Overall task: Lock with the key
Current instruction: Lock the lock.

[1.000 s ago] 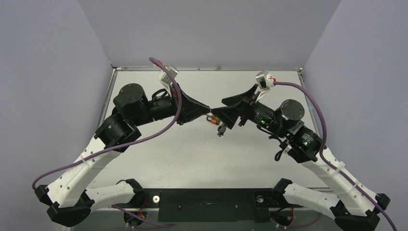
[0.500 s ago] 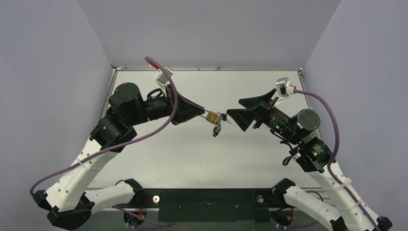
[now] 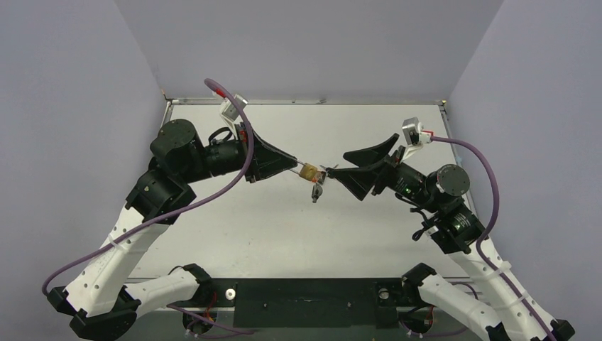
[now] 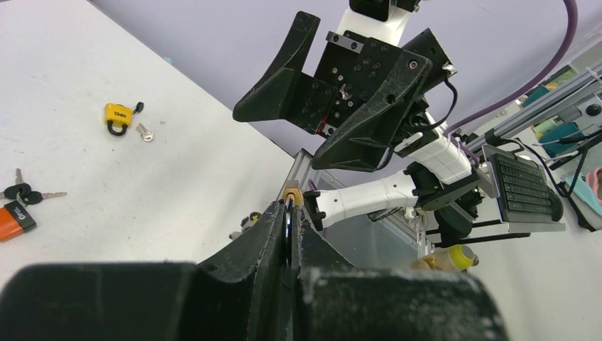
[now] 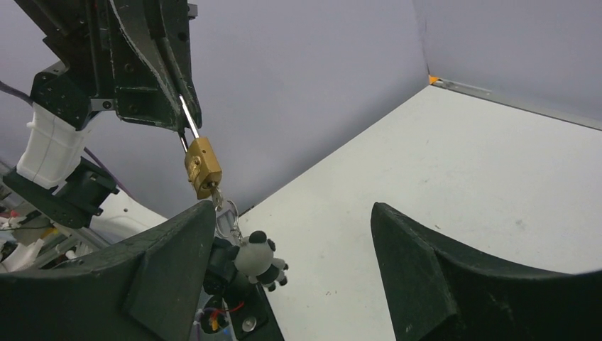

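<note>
Lilac walls (image 3: 298, 50) enclose a white surface (image 3: 284, 227). Above its middle the left claw (image 3: 295, 165) is clamped on the shackle of a brass padlock (image 5: 201, 167), with a key (image 5: 215, 195) and panda charm (image 5: 255, 259) dangling below. The right claw (image 3: 339, 164) gapes just beside it. A yellow padlock (image 4: 118, 116) and an orange tag (image 4: 15, 215) lie well apart.

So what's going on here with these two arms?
The left gripper is shut on the shackle of a brass padlock, holding it above the table. A key ring with a panda charm hangs from the padlock's underside. The right gripper is open just beside it, holding nothing.
</note>
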Motion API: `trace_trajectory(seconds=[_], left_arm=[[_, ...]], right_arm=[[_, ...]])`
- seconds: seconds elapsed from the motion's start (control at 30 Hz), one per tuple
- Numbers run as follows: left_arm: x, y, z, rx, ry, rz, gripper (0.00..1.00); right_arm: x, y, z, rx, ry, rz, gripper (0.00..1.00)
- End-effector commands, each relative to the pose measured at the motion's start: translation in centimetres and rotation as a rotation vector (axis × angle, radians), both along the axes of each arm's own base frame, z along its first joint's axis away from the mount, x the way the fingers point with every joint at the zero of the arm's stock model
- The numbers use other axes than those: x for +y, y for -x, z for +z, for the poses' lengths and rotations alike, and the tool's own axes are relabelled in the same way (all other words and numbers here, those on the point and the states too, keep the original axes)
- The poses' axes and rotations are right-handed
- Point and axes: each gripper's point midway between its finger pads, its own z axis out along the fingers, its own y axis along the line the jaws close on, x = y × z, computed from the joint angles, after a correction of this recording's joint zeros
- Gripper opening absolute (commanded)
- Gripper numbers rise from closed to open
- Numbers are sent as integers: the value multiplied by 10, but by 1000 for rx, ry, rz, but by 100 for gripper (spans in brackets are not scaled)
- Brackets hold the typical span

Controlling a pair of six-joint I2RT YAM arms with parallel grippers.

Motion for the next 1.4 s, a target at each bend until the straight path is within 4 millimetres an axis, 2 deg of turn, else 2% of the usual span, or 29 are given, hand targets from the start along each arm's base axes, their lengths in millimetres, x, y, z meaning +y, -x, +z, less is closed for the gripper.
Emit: trace_trajectory(seconds=[0.0, 0.13, 0.17, 0.23, 0.47, 0.83, 0.9, 0.97, 1.0, 1.03, 1.07, 1.1, 1.37], left_arm=[[8, 17, 39, -77, 92, -39, 0], [8, 16, 39, -77, 93, -37, 0], [8, 16, 39, -77, 92, -34, 0], [9, 15, 38, -76, 89, -32, 0], [9, 17, 40, -77, 92, -37, 0], [7, 15, 36, -66, 92, -44, 0], [6, 14, 35, -64, 90, -47, 0], [6, 13, 34, -61, 88, -44, 0], [6, 13, 33, -60, 87, -43, 0], [6, 12, 33, -61, 88, -41, 0], [6, 11, 31, -58, 86, -37, 0], [6, 10, 31, -57, 85, -35, 0], [19, -7, 23, -61, 64, -6, 0]], right_arm=[[9, 12, 24, -81, -64, 88, 75], [23, 17, 21, -94, -11, 106, 71], [28, 19, 12, -65, 21, 109, 69], [33, 23, 8, -70, 63, 113, 66], [34, 23, 7, -71, 73, 107, 50], [44, 22, 14, -74, 59, 135, 43], [45, 21, 15, -75, 58, 137, 38], [47, 20, 14, -72, 59, 139, 31], [48, 20, 13, -69, 61, 140, 22], [49, 20, 11, -65, 64, 142, 17], [48, 19, 9, -61, 66, 136, 3], [48, 19, 8, -60, 70, 134, 0], [34, 12, -11, -45, 106, 78, 0]])
